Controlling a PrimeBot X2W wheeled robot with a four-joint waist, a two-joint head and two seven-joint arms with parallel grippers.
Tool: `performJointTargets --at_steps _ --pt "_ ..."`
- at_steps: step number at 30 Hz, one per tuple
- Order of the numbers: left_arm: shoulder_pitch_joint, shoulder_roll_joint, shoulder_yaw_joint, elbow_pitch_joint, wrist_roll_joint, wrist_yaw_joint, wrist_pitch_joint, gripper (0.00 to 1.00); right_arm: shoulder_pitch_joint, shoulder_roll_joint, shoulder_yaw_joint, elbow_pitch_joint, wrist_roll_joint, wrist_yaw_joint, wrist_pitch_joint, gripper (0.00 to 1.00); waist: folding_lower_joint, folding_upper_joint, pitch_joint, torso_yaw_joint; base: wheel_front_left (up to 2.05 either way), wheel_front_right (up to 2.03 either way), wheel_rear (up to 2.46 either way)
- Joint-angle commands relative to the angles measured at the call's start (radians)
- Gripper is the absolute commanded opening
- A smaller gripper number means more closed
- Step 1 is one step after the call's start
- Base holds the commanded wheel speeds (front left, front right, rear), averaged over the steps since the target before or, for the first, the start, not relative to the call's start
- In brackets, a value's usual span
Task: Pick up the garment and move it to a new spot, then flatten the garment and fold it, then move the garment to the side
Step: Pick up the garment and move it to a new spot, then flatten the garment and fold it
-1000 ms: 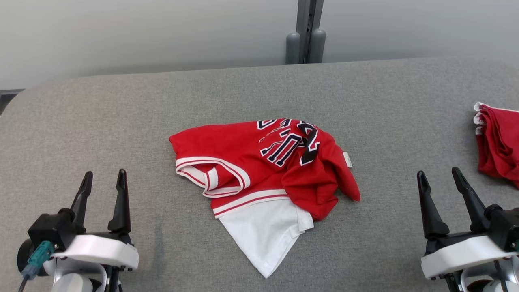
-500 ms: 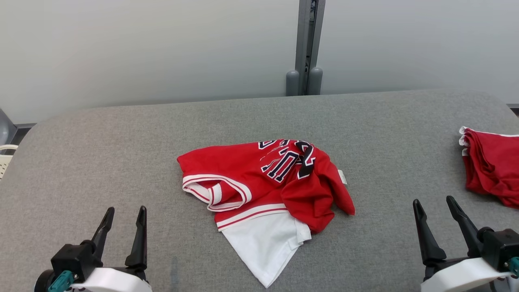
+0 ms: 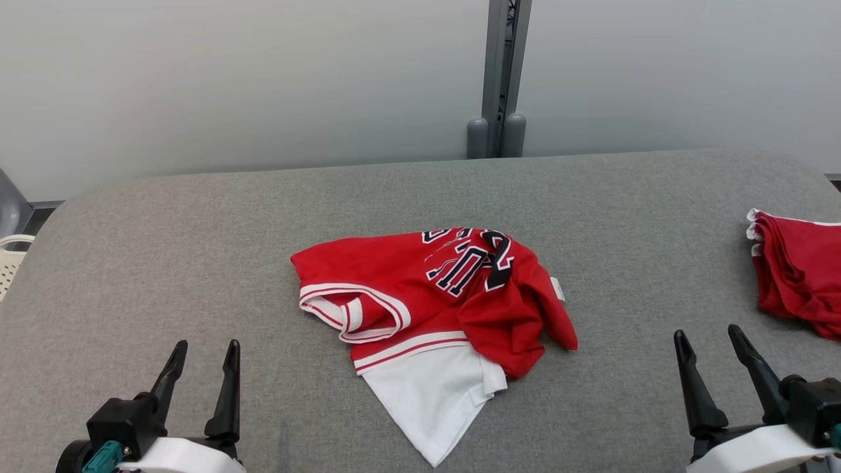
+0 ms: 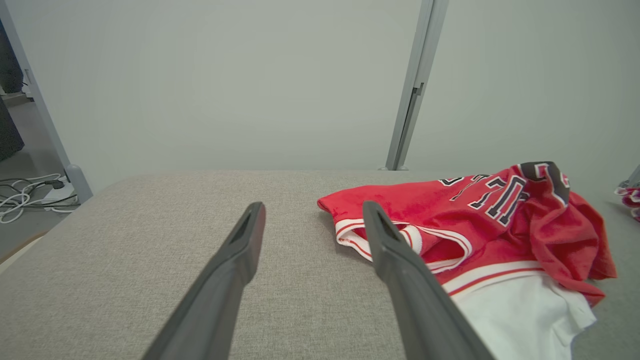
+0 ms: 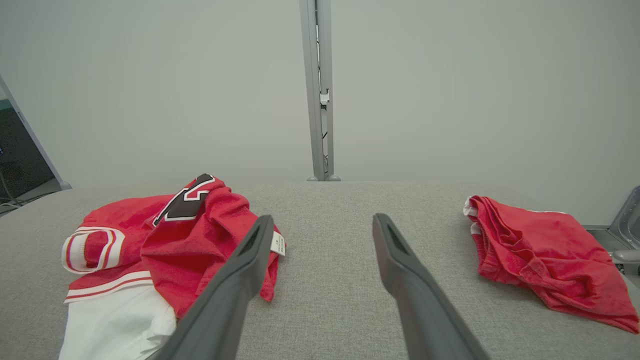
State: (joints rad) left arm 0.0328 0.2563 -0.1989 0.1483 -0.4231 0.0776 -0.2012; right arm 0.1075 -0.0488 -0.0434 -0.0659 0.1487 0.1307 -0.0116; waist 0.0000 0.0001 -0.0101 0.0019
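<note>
The garment (image 3: 427, 302) is a crumpled red jersey with white trim, dark lettering and a white part at its near end; it lies in the middle of the grey table (image 3: 197, 230). It also shows at the right of the left wrist view as the garment (image 4: 475, 220) and at the left of the right wrist view as the garment (image 5: 165, 240). My left gripper (image 3: 204, 351) stands open near the table's front left, apart from the cloth. At the front right my right gripper (image 3: 706, 338) is open too, with nothing between its fingers.
A second red garment (image 3: 798, 276) lies bunched at the table's right edge, seen too as the red garment (image 5: 545, 255). A grey post (image 3: 502, 72) stands behind the far edge against a pale wall. Cables (image 4: 30, 192) lie on the floor left of the table.
The head camera has tilted up, so the whole picture shifted down and more wall shows. The garment lies as before and both grippers stay open.
</note>
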Motion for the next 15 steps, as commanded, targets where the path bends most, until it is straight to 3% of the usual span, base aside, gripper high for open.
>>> performJointTargets --at_steps 1,15 --pt "0.004 0.008 0.001 -0.003 0.002 0.006 0.001 1.0 0.005 -0.004 -0.001 -0.005 0.006 0.0 0.001 1.0 0.0 -0.0001 0.001 0.001 0.0 0.0 0.0" --pt "-0.012 0.01 -0.008 -0.006 -0.005 0.014 0.0 1.0 -0.006 -0.004 0.019 0.0 0.001 0.0 0.005 1.0 0.0 -0.0001 0.007 0.014 0.0 0.0 0.0"
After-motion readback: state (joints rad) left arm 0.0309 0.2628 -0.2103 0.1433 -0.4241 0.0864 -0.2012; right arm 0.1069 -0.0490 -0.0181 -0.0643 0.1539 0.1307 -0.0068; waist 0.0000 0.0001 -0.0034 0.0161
